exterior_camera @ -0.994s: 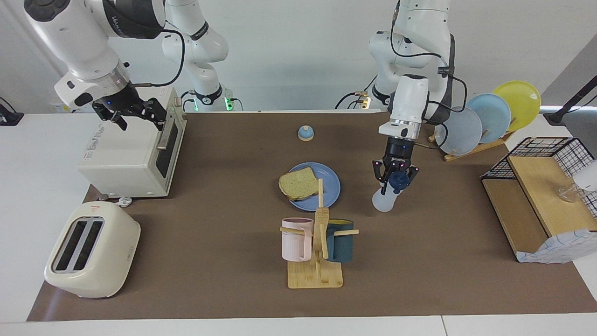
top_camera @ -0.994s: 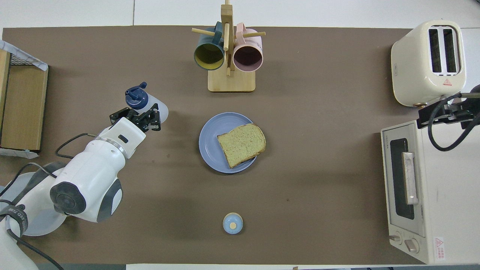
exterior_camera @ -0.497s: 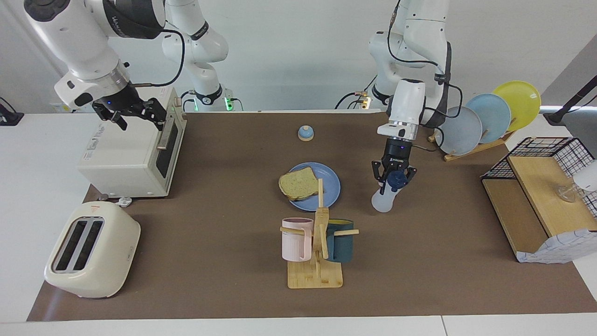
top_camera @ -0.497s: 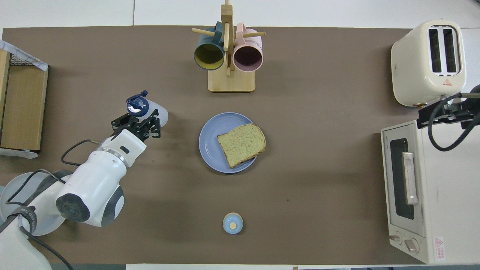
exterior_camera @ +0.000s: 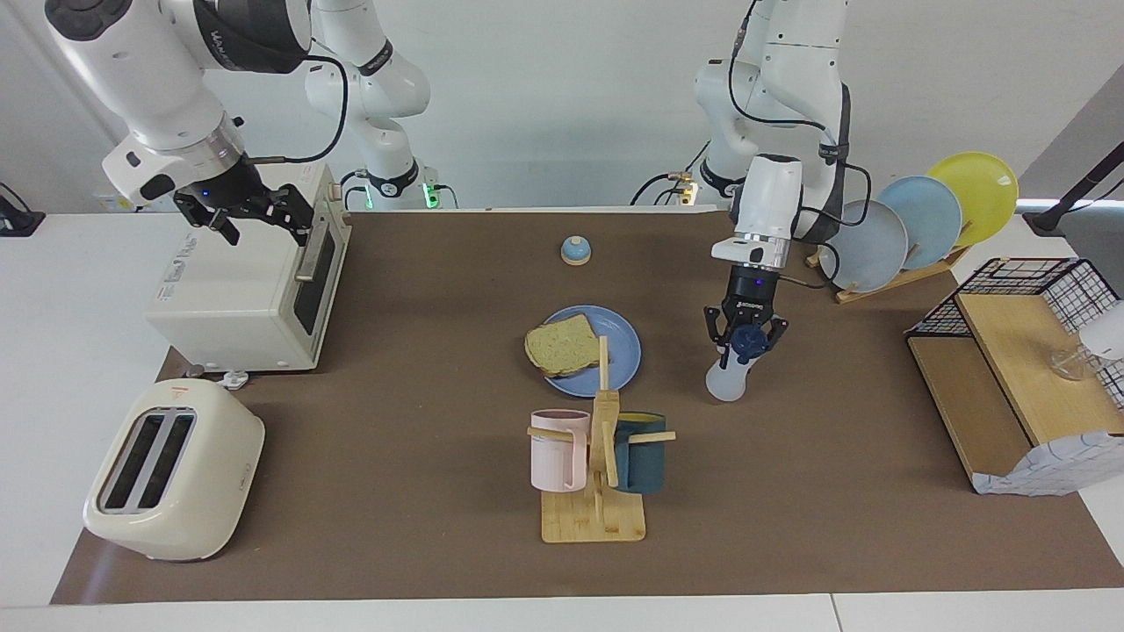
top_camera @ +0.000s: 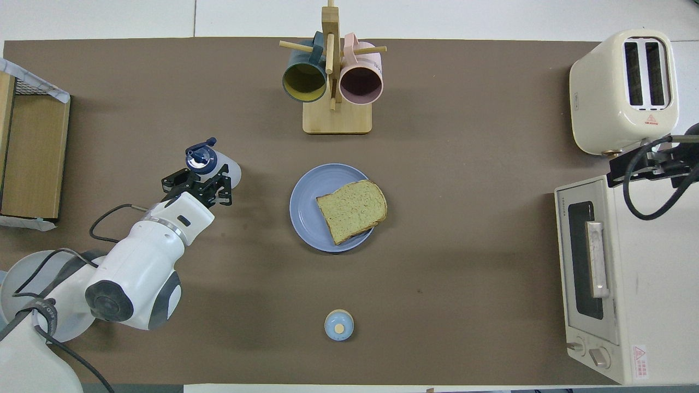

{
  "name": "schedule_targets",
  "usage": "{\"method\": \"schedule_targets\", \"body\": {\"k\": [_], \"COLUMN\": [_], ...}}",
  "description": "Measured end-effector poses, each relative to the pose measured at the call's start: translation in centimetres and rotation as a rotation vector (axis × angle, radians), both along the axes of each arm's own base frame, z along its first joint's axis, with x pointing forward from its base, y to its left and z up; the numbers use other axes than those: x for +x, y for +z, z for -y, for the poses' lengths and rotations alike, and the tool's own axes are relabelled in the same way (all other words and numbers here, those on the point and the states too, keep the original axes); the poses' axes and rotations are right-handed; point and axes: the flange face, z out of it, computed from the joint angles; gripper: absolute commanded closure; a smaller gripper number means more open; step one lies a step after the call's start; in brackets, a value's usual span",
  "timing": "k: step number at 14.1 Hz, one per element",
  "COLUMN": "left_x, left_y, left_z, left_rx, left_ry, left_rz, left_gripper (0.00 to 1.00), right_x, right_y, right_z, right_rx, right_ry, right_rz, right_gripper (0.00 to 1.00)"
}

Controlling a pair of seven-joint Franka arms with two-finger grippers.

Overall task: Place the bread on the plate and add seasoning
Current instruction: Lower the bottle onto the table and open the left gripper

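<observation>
Facing view has the left pincer [exterior_camera: 745, 341] clamped on the seasoning bottle [exterior_camera: 731, 372] by its body, so lift it straight, carry it over the bread [exterior_camera: 560, 345] on the plate [exterior_camera: 625, 351], then tip gently; the right pincer [exterior_camera: 255, 212] waits open over the oven [exterior_camera: 250, 294].

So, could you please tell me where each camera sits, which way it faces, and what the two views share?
Facing view: high across the table, looking at the robots; both arms show, the left gripper shut on the seasoning, the right gripper open over the oven.
Overhead view: high above the robots' end, looking steeply down; the left arm and left gripper show, of the right arm only a bit.
Shared: the bread on the plate, the seasoning, mug rack, bell, toaster, half a turn apart.
</observation>
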Motion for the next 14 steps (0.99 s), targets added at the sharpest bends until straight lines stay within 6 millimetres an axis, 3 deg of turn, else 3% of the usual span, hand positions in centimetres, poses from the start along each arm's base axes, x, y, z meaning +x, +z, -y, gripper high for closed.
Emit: {"method": "schedule_targets", "body": {"k": [5, 7, 8, 9, 14], "left_x": [-0.02, -0.02, -0.01, -0.01, -0.01], "left_y": [-0.65, -0.64, -0.63, -0.63, -0.59], "left_z": [0.00, 0.00, 0.00, 0.00, 0.00], "left_rx": [0.006, 0.006, 0.006, 0.007, 0.007], "left_ry": [-0.001, -0.001, -0.002, -0.002, -0.004], "left_rz": [-0.008, -0.008, -0.007, -0.007, -0.004], "left_gripper": [1.00, 0.50, 0.04, 0.00, 0.00], "right_x": [0.00, 0.00, 0.00, 0.00, 0.00], "right_y": [0.00, 0.00, 0.00, 0.00, 0.00], "right_z": [0.00, 0.00, 0.00, 0.00, 0.00], "right_rx": [0.000, 0.000, 0.000, 0.000, 0.000], "right_ry": [0.000, 0.000, 0.000, 0.000, 0.000], "right_rz": [0.000, 0.000, 0.000, 0.000, 0.000], "right_gripper": [0.00, 0.00, 0.00, 0.00, 0.00]}}
